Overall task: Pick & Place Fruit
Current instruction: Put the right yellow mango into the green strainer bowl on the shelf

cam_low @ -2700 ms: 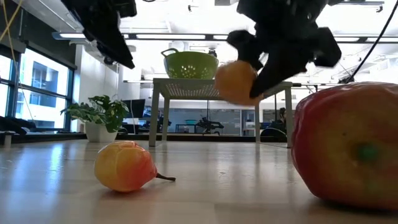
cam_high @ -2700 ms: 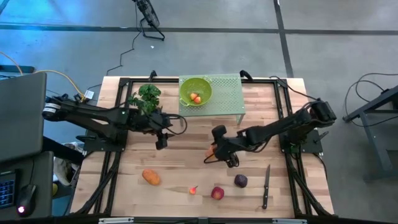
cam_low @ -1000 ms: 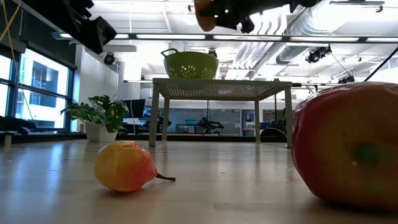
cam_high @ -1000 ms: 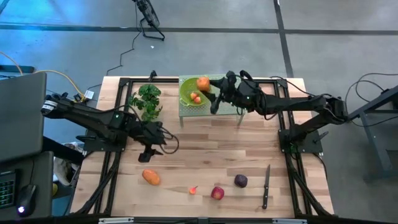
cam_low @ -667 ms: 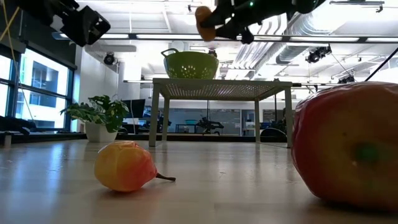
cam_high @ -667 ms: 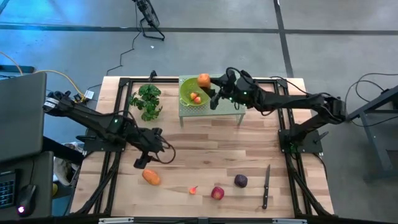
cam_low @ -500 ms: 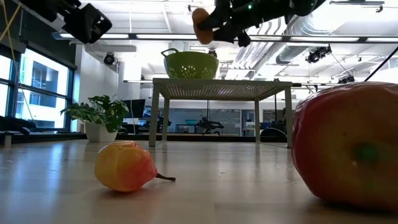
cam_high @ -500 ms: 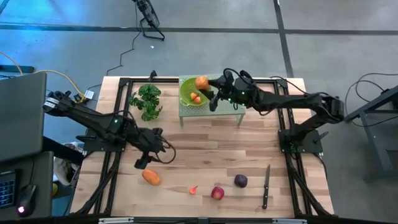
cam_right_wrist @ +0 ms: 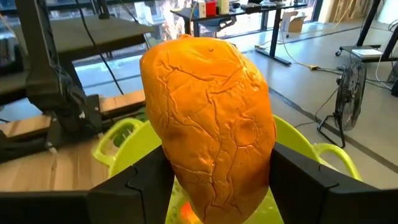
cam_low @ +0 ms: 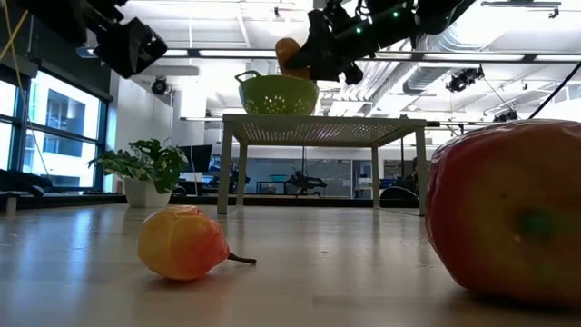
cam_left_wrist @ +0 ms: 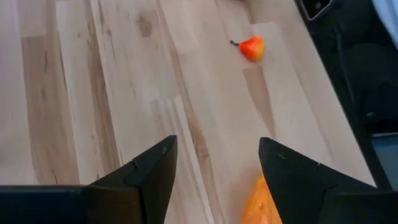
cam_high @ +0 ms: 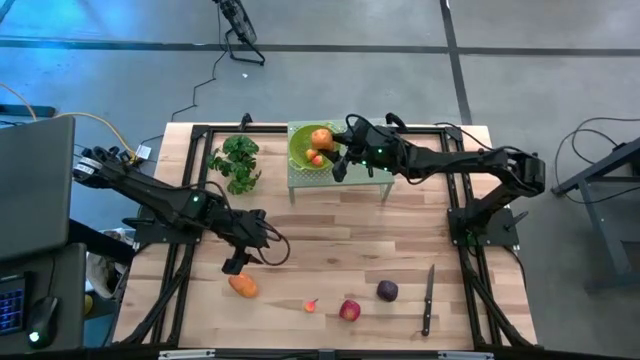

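Note:
My right gripper point(cam_high: 335, 150) is shut on an orange oblong fruit point(cam_right_wrist: 208, 118) and hangs just above the green colander point(cam_high: 312, 152), which stands on a green perforated stand and holds small orange-red pieces point(cam_high: 314, 157). My left gripper point(cam_high: 238, 262) is open and hovers just above the second orange oblong fruit point(cam_high: 242, 285), which lies on the table; the left wrist view shows that fruit point(cam_left_wrist: 264, 202) beside one finger. A red apple point(cam_high: 349, 310), a dark purple plum point(cam_high: 387, 291) and a tiny orange-red bit point(cam_high: 311, 306) lie near the table's near edge. My right gripper pinches the orange fruit between its two fingers, which sit on opposite sides of its lower part point(cam_right_wrist: 186, 193). The arm reaches in from the table's right, slanting downward. The fruit point(cam_low: 289, 54) is lifted clear, just over the colander's rim point(cam_low: 277, 82).
A leafy plant point(cam_high: 236, 160) stands at the far left beside the stand. A slim knife point(cam_high: 428, 298) lies near the right edge. The low view has the apple point(cam_low: 508, 213) close up and the table fruit point(cam_low: 182, 242) further left. Bare wood fills the table's middle.
My right gripper has carried the orange fruit toward the table's far edge and up, from above the table's middle to just over the colander's rim. My left gripper has moved toward the near edge and down, hovering above the orange fruit lying on the table.

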`<state>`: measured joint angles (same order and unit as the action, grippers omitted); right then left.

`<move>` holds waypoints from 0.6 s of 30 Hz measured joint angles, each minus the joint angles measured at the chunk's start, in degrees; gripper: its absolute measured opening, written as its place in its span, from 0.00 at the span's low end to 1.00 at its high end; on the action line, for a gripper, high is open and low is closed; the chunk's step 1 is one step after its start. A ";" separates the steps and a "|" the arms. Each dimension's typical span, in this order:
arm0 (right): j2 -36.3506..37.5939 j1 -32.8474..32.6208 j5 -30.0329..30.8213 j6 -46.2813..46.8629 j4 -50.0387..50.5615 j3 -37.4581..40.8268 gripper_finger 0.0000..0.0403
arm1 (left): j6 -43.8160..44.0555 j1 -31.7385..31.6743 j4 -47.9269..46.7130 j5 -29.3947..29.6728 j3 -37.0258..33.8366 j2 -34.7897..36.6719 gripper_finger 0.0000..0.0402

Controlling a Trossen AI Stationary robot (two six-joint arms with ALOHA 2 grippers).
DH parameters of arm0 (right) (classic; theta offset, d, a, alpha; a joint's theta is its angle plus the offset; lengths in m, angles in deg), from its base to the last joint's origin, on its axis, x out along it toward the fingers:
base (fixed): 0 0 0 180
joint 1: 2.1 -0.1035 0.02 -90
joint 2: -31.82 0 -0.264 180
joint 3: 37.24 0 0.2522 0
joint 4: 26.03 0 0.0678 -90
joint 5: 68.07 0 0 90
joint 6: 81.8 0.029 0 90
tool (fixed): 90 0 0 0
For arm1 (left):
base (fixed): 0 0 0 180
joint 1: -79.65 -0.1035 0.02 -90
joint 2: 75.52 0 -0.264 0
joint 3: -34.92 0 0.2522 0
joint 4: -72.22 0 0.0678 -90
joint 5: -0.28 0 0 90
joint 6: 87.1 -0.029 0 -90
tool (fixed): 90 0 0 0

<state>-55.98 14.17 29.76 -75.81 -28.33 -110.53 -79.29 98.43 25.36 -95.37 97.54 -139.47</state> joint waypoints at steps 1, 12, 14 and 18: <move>-0.22 0.00 0.32 -0.12 0.30 0.00 0.54 | -0.01 0.00 0.05 0.02 0.00 -0.67 0.56; -0.45 -0.02 1.19 -1.31 1.52 0.00 0.54 | 1.45 -0.01 -2.47 -2.54 0.00 -5.58 0.56; -0.45 -0.02 1.19 -1.31 1.84 0.00 0.54 | 1.46 0.00 -3.26 -2.38 -0.02 -5.85 0.56; -0.45 -0.02 1.20 -1.31 2.30 0.00 0.54 | 1.46 0.00 -3.00 -2.36 0.02 -5.74 0.56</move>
<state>-56.43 14.15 30.96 -77.11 -26.03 -110.53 -77.83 98.43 22.36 -97.73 97.56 -145.20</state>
